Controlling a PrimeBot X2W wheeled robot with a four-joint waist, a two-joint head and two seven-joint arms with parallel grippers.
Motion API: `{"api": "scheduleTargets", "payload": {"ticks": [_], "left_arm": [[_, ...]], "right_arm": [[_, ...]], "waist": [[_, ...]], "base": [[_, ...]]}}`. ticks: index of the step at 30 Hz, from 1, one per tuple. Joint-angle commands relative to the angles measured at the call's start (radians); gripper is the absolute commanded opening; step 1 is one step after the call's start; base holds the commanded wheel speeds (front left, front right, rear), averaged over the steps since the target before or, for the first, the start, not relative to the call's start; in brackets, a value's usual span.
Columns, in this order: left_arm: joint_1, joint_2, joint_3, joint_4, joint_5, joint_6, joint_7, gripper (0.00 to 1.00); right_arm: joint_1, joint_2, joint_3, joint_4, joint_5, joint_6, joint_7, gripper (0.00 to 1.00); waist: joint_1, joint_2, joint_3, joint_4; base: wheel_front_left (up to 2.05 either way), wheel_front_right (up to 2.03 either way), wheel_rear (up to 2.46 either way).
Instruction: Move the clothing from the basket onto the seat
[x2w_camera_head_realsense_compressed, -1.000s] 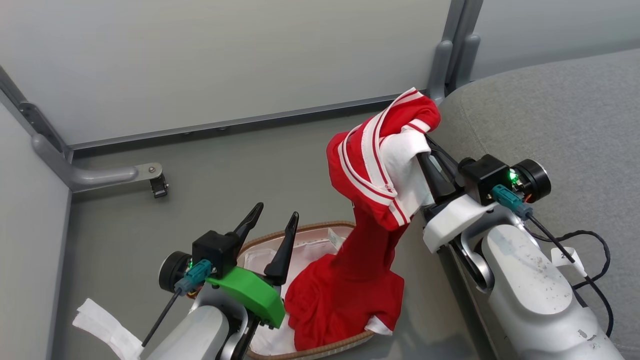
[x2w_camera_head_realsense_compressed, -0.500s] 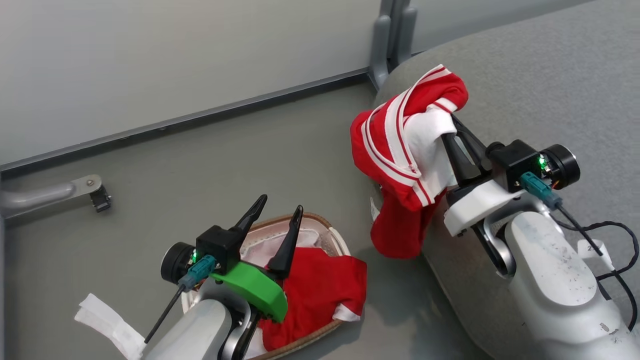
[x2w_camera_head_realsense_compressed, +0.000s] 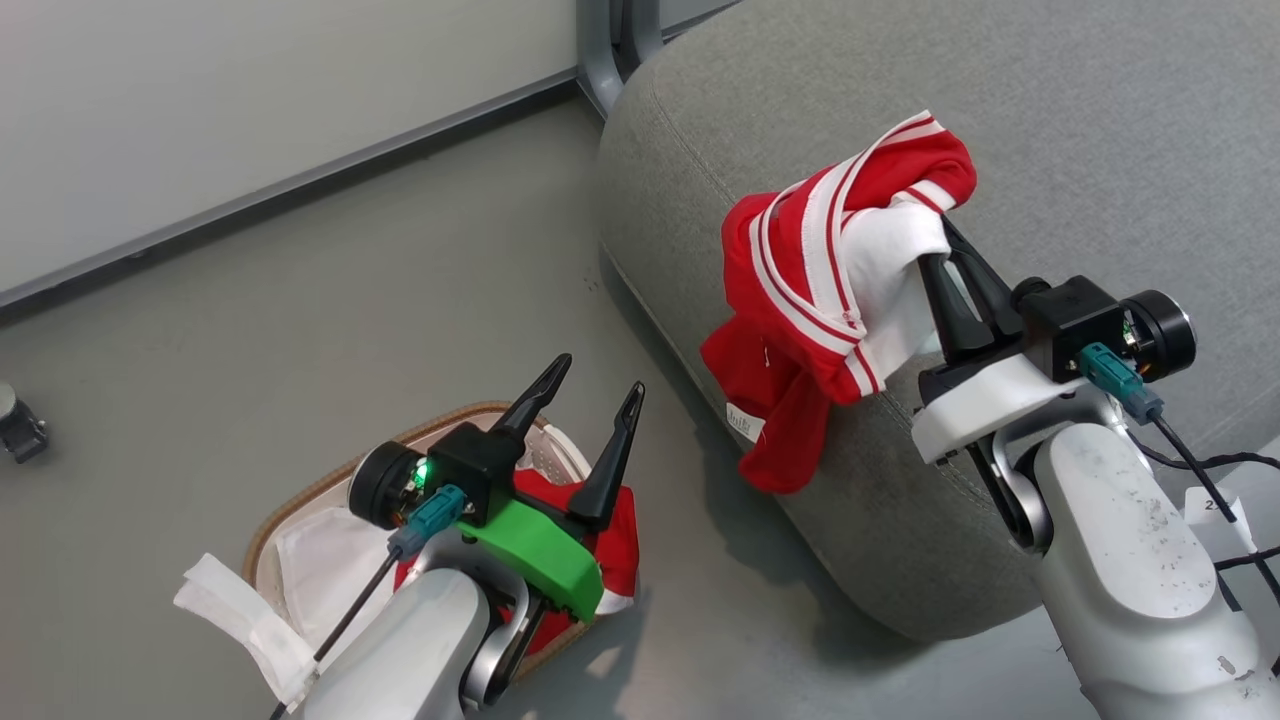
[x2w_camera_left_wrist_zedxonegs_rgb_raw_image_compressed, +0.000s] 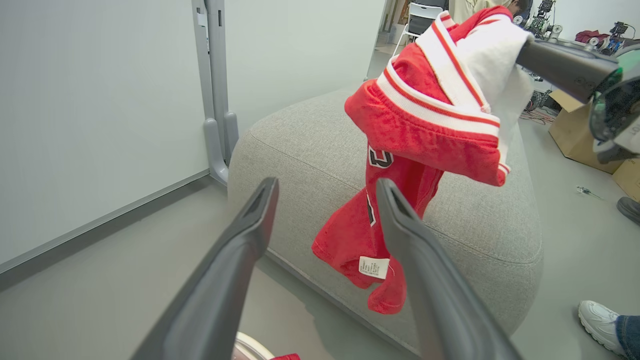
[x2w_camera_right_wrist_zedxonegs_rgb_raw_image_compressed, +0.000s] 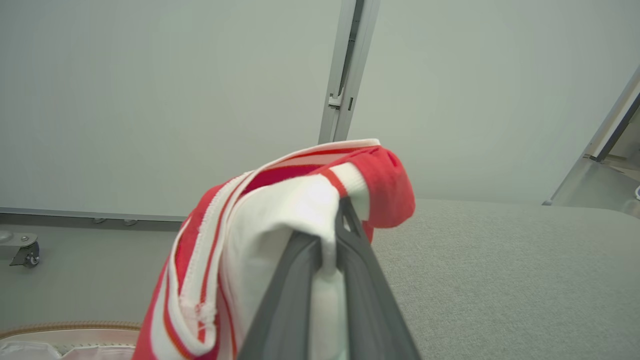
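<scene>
right gripper (x2w_camera_head_realsense_compressed: 948, 270): pinched shut on the jersey's (x2w_camera_head_realsense_compressed: 800, 300) white-lined collar end. The fingers nearly meet, with cloth wedged between them.
jersey: bunched up over the fingertips, and the rest hangs free. The lettered body and the little label dangle past the seat's (x2w_camera_head_realsense_compressed: 1100, 120) rounded left edge. That's down alongside its side wall, not on the top.
seat: big grey top spreading right and far from the gripper, so there's loads of room to land on.
step in hand: I'd say it's the carry-over. The garment is up at seat height but not laid down.
doing it well: I'd take the gripper further right and far so the hanging tail drags up over the edge seam. Then go low over the top and only then let go. Dropping it here looks like it'd slide off onto the floor.
release tip: the cloth is draped around the fingertips, so I'd open up and back out along the fingers rather than lifting straight up — less chance of a snag.
left gripper (x2w_camera_head_realsense_compressed: 600, 378): spread wide, holding nothing, hovering over the basket (x2w_camera_head_realsense_compressed: 300, 505).
basket: on the floor, near left, well apart from the seat. The other red garment (x2w_camera_head_realsense_compressed: 622, 545) lies in it, partly hidden under the left arm, next to the white liner (x2w_camera_head_realsense_compressed: 320, 565).
what's left: by my guess that second piece is next.
</scene>
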Motion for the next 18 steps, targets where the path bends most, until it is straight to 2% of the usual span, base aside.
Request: {"api": "scheduleTargets", "payload": {"ticks": [1, 8, 11, 18], "left_arm": [[-0.016, -0.001, -0.002, -0.003, 0.011, -0.002, 0.000, 1.00], [-0.037, -0.006, -0.021, -0.016, 0.019, -0.012, 0.004, 1.00], [-0.047, -0.003, -0.022, -0.030, 0.023, -0.008, 0.005, 1.00], [-0.066, 0.001, -0.032, -0.060, 0.032, -0.009, 0.010, 1.00]], "right_arm": [[0.009, 0.002, -0.009, -0.008, -0.005, -0.001, -0.002, 0.00], [-0.040, -0.008, -0.046, -0.002, 0.011, -0.001, -0.002, 0.00], [-0.089, -0.009, -0.069, 0.007, 0.055, -0.001, -0.002, 0.00], [-0.296, -0.110, -0.106, 0.060, 0.057, -0.001, -0.002, 0.00]], "waist": [[0.0000, -0.0001, 0.042, -0.026], [0.0000, -0.0001, 0.083, 0.020], [0.0000, -0.0001, 0.109, 0.052], [0.0000, -0.0001, 0.178, 0.135]], "base": [[0.00, 0.00, 0.00], [0.00, 0.00, 0.00], [0.00, 0.00, 0.00], [0.00, 0.00, 0.00]]}}
